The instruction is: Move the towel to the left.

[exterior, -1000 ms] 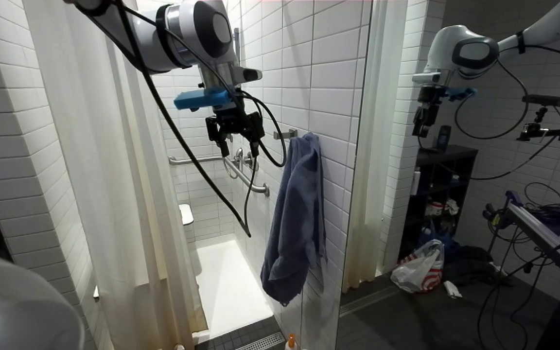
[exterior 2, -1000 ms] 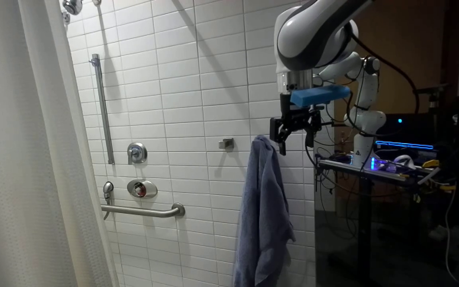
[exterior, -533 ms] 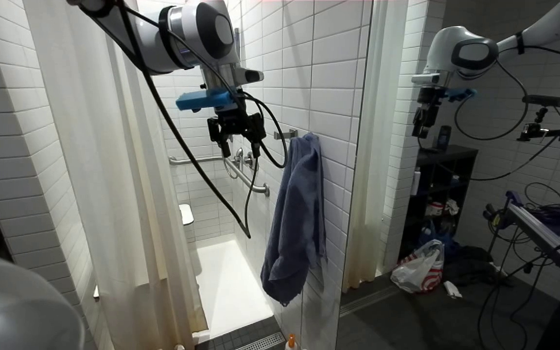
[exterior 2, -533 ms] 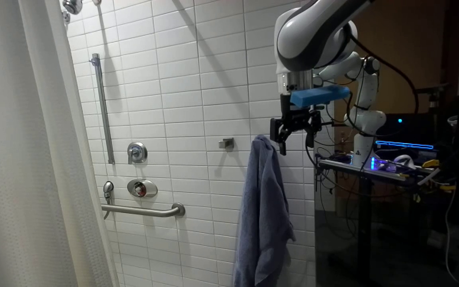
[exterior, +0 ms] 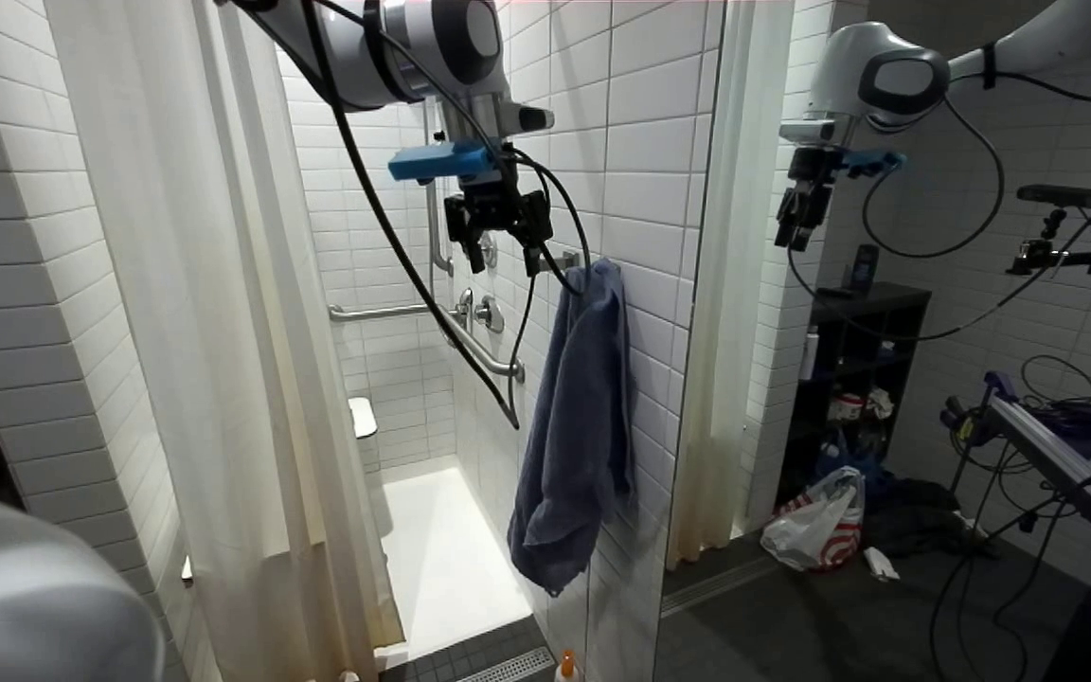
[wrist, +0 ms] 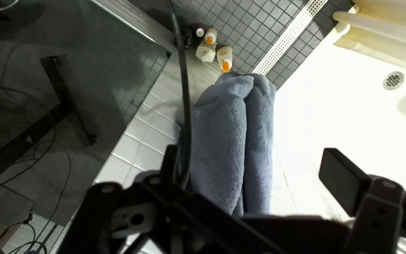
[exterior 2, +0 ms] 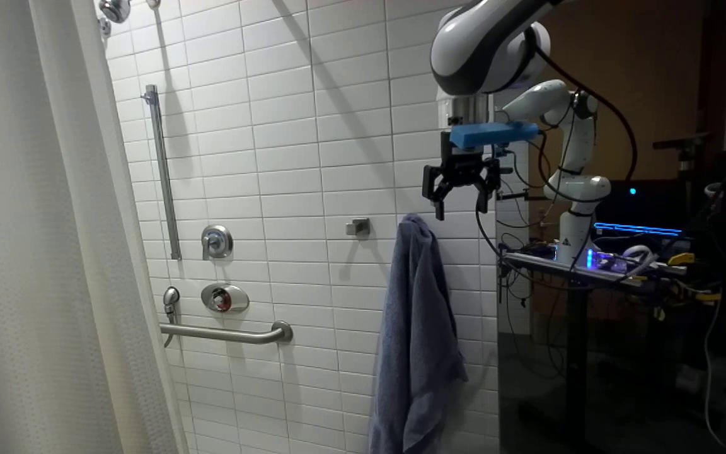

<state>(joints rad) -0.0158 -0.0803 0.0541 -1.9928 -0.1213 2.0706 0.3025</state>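
In an exterior view the arm (exterior 2: 483, 50) slopes in from above on the right and bends at the wrist, so that the gripper (exterior 2: 462, 209) points straight down, its two fingers spread wide. A blue block (exterior 2: 494, 134) juts out just above it. The blue towel (exterior 2: 416, 340) hangs against the white tiled wall (exterior 2: 312, 157), right of a metal hook (exterior 2: 358, 227), its top just left of the fingertips and apart from them. In an exterior view the arm leans in from the left, passing in front of the shower curtain (exterior: 223, 332), and the fingertips stand left of the towel's top. The wrist view looks down between the parted fingers onto the towel's folds, a black cable (wrist: 186, 116) crossing their left side and the white shower floor (wrist: 330, 102) lying to the right.
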